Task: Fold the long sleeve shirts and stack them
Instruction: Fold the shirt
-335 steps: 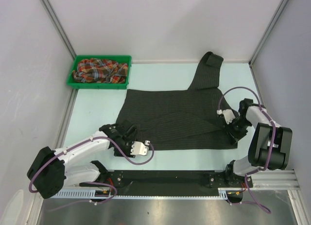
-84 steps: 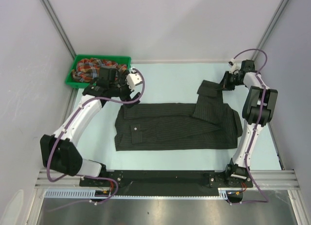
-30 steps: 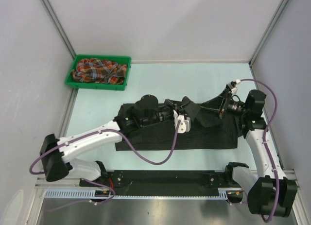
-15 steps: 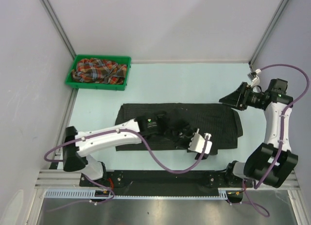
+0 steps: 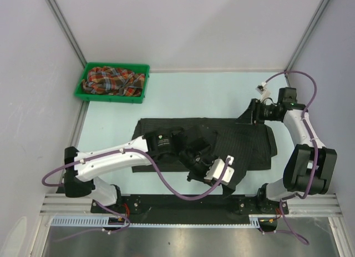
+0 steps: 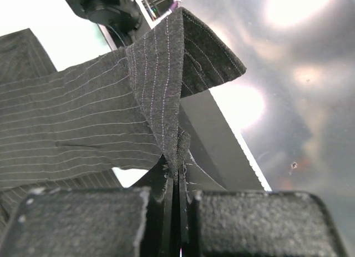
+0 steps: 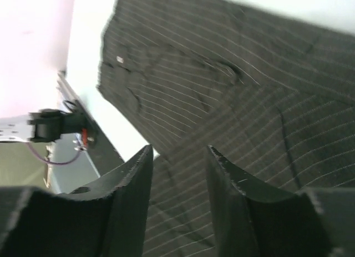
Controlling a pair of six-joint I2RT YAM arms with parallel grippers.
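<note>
The black pinstriped shirt (image 5: 252, 143) lies across the table's middle, partly folded. My left gripper (image 5: 229, 179) is shut on a pinched fold of its cloth (image 6: 150, 96) near the front edge, holding that flap up over the black rail. In the left wrist view the fabric runs straight between the left gripper's (image 6: 178, 176) closed jaws. My right gripper (image 5: 248, 114) hovers at the shirt's far right corner. Its jaws stand apart with nothing between them (image 7: 178, 157), above the striped cloth (image 7: 249, 74). The plaid shirt (image 5: 113, 79) lies crumpled in the bin.
The green bin (image 5: 111, 99) sits at the far left corner by the wall. A black rail (image 5: 183, 204) and a metal ledge (image 5: 166, 240) run along the near edge. Grey walls close in the left, back and right sides.
The left gripper has drawn the black cloth right, raising a flap near the front edge. The right arm has swung left toward the shirt's far right corner, its jaws wider.
</note>
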